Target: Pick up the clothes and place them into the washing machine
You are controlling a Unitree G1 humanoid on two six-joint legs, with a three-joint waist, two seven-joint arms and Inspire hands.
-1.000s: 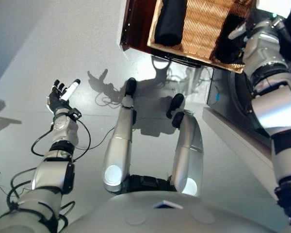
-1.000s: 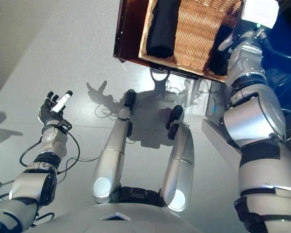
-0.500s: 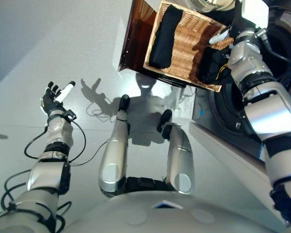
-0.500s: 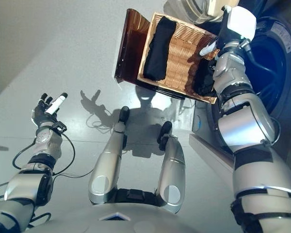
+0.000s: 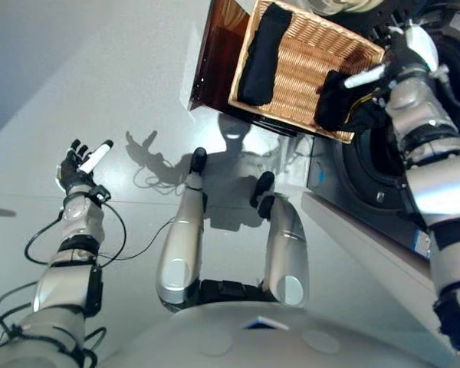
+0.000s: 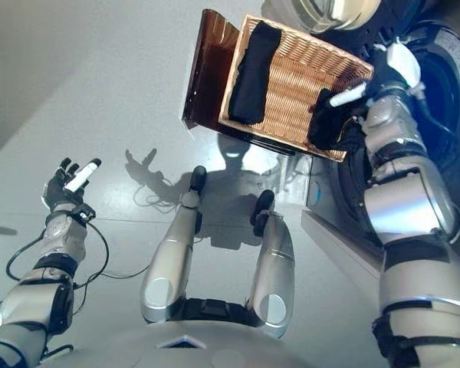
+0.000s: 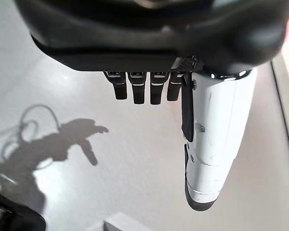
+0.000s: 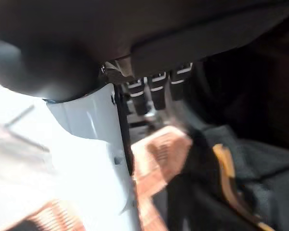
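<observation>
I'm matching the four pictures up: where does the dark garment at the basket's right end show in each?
Left eye view: dark garment, upper right, by the right hand.
Right eye view: upper right.
Left wrist view: not in it.
Right wrist view: past the fingers.
Shared landmark: woven wicker basket.

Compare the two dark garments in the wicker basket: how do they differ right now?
The left garment lies as a long, neat roll along the basket's left side, untouched. The right garment is a crumpled bunch at the basket's right edge, showing a yellow strip in the right wrist view, with the right hand on it. Both are dark and remain in the basket.
</observation>
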